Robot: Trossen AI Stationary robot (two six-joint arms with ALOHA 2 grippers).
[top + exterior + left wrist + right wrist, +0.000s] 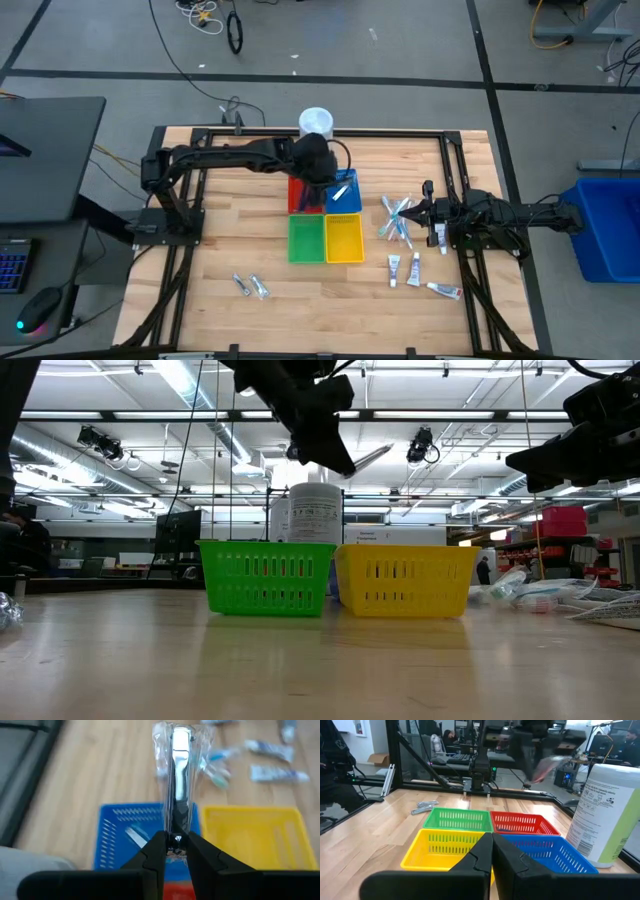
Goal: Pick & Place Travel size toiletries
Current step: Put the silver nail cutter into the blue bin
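My left gripper (334,186) hangs above the blue tray (352,205) and is shut on a shiny metal nail clipper in a clear wrapper (178,765). The low view shows the gripper (338,458) high over the trays with the clipper (372,457) poking out. A pale item (134,836) lies in the blue tray. Wrapped sticks (397,218) lie on the table right of the trays, small white tubes (413,268) nearer the front, and silvery sachets (250,286) at the front left. My right gripper (428,210) is shut and empty at the table's right. My left gripper pinches one end of the wrapped clipper (176,827) between its two fingers (156,851). The clipper runs on forward past the fingertips, in line with them. It is lifted clear above the blue tray and, in the low view, slants a little upward.
The red (298,195), green (306,240) and yellow (345,240) trays stand with the blue one in a square block at mid-table. A tall white tub (316,122) stands behind them at the far edge. Bare wood lies at the front and left.
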